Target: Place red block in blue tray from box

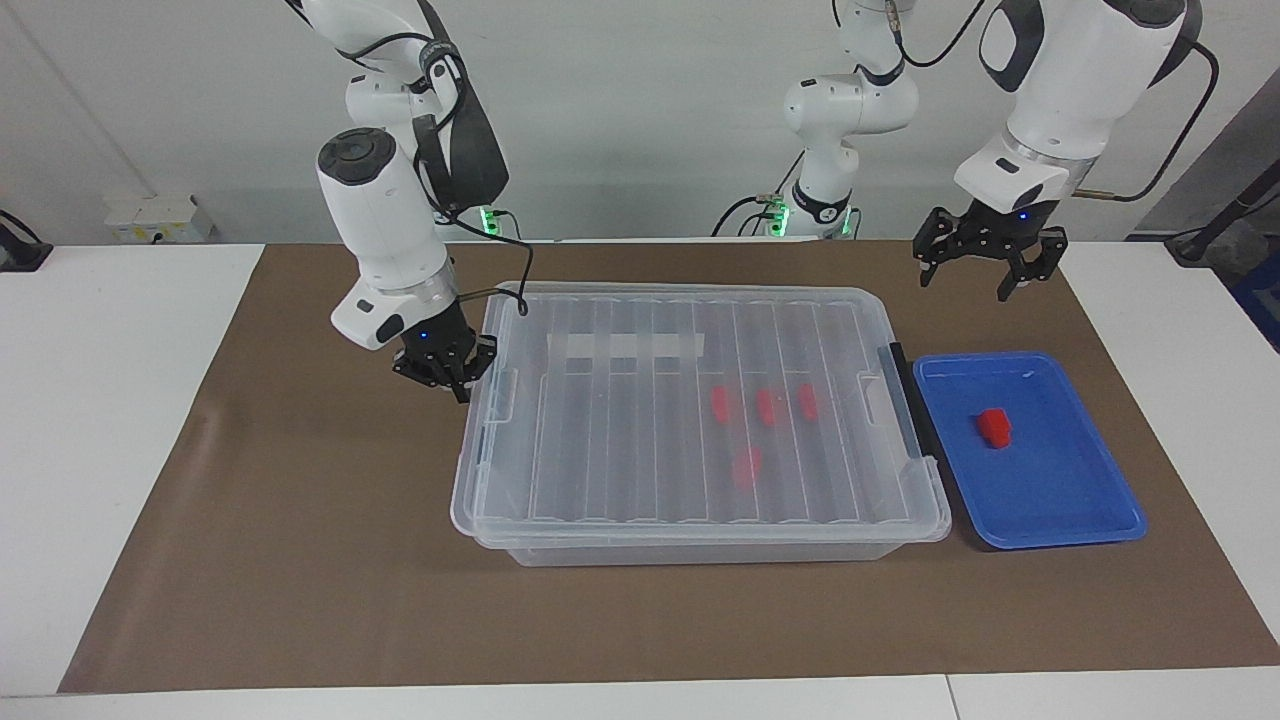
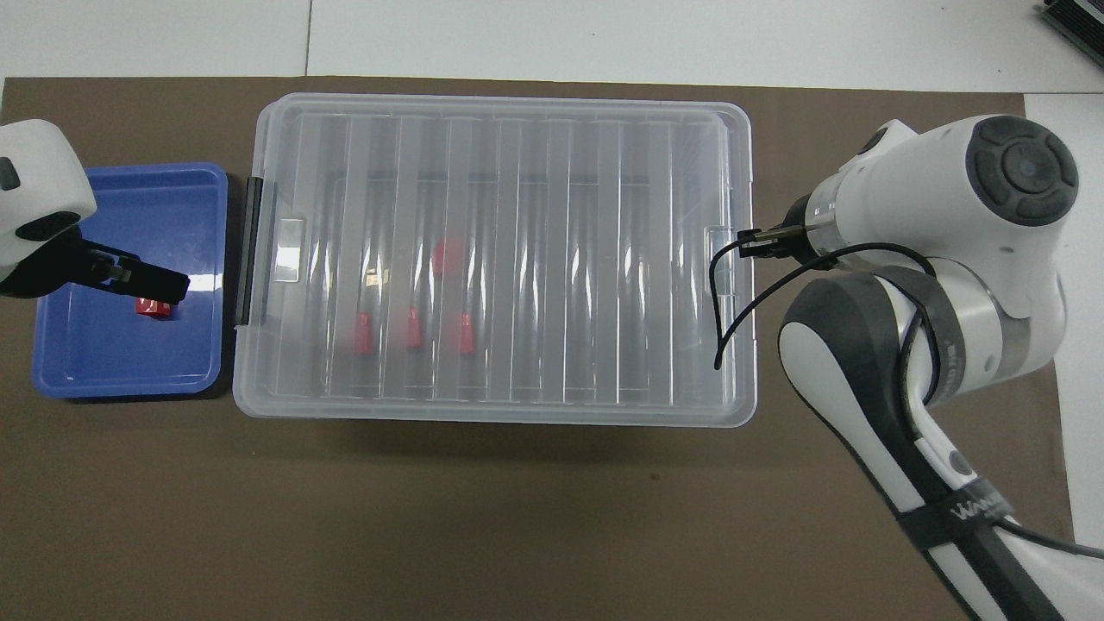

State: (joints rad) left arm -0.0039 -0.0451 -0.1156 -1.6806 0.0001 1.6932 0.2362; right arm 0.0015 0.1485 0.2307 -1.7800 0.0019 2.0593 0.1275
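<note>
We see the small bright red plastic block (image 1: 993, 427) lying in the shallow blue plastic tray (image 1: 1060, 500), beside the big clear plastic lidded box (image 1: 690, 520). Right pincer (image 1: 447, 375), tips together, sits at the box's end; left pincer (image 1: 985, 258) hangs w/ fingers apart above the worktop by the tray.

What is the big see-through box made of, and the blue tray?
The box looks like clear, glossy plastic: you can see red blocks through its ribbed lid. The blue tray looks like smooth, shiny plastic too, probably molded, with rounded corners and a raised rim.
</note>
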